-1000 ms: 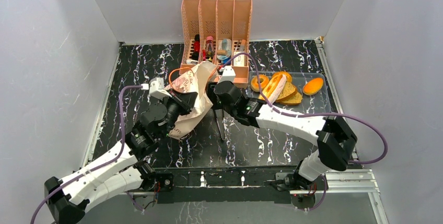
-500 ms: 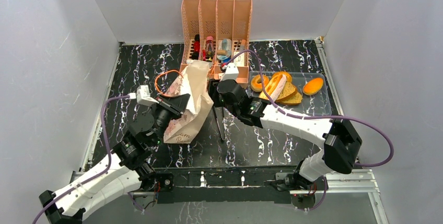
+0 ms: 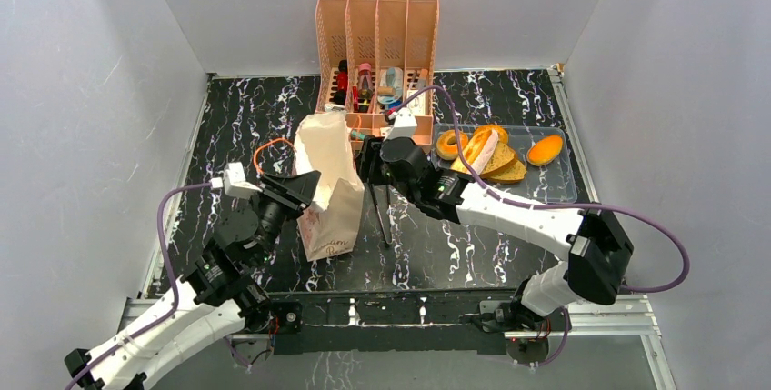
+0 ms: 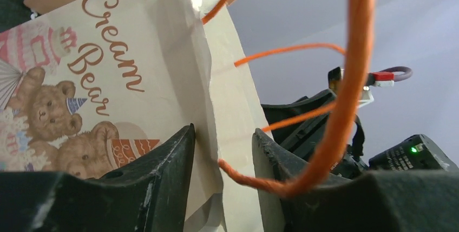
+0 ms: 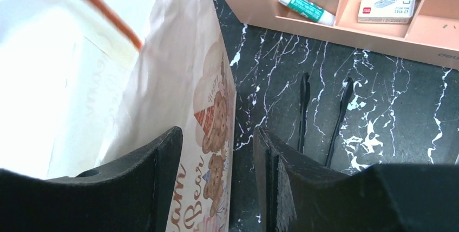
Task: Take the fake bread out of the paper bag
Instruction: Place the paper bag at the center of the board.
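Observation:
The paper bag [image 3: 329, 185] stands upright on the black marble table, its teddy-bear print showing in the left wrist view [image 4: 135, 80] and the right wrist view [image 5: 108, 80]. My left gripper [image 3: 305, 187] is at the bag's left edge; its jaws [image 4: 222, 132] are apart with the paper edge and an orange cord handle [image 4: 346, 97] between them. My right gripper [image 3: 367, 159] is at the bag's upper right; its jaws [image 5: 216, 132] are apart around the bag's side edge. The fake bread lies in a clear tray [image 3: 545, 188]: a ring [image 3: 450, 145], long loaf [image 3: 479, 151], toast [image 3: 506, 170], orange bun [image 3: 545, 149].
A peach desk organizer [image 3: 377, 35] with small items stands behind the bag; its low front tray [image 5: 335, 26] holds a glue stick [image 5: 303, 6] and a staple box [image 5: 387, 5]. A pair of thin black tongs lies right of the bag. Grey walls enclose the table.
The bag has swung from tilted in the left gripper's hold to standing upright on the table. The left arm has drawn back toward the near left. The right gripper stays by the bag's top.

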Motion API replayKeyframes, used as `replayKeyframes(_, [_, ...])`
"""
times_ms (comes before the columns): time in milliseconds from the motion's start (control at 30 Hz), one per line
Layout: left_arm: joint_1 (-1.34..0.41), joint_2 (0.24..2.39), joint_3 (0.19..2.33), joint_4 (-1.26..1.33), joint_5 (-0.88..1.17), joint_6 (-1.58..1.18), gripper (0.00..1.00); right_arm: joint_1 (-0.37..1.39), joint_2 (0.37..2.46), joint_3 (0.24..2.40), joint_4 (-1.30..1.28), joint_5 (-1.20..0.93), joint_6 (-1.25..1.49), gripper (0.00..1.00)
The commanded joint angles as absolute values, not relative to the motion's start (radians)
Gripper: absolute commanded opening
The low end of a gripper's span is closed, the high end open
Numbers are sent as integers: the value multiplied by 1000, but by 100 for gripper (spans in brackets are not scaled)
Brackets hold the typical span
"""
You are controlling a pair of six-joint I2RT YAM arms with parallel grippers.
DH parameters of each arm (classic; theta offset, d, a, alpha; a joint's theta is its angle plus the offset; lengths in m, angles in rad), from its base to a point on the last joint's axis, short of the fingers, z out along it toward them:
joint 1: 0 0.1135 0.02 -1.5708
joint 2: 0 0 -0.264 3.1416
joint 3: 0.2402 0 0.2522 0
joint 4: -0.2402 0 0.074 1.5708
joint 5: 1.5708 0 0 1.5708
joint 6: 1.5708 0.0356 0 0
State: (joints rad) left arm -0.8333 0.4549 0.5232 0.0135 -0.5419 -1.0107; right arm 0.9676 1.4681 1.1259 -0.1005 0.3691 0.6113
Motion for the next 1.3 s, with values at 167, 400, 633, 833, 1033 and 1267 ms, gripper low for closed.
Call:
replayKeyframes(167, [-834, 354, 547, -194, -619, -1072, 55, 972, 1422, 1161, -20, 331, 631, 48])
replayKeyframes(400, [-834, 321, 590, -304, -619, -1066, 74, 990, 1443, 1167, -10, 316, 633, 48])
replayKeyframes(633, [-834, 335, 654, -461, -673, -1119, 81, 1006, 1434, 1174, -8, 325, 626, 48])
replayKeyframes(833, [-835, 310, 638, -488, -692, -1147, 81, 1020, 1371, 1154, -18, 360, 620, 48])
replayKeyframes(1033, [-835, 310, 652, -497, -707, -1134, 81, 1044, 1308, 1167, -63, 391, 601, 48])
replayKeyframes(1267, [-834, 313, 661, -501, -721, -1129, 82, 1143, 1284, 1227, -151, 464, 557, 48])
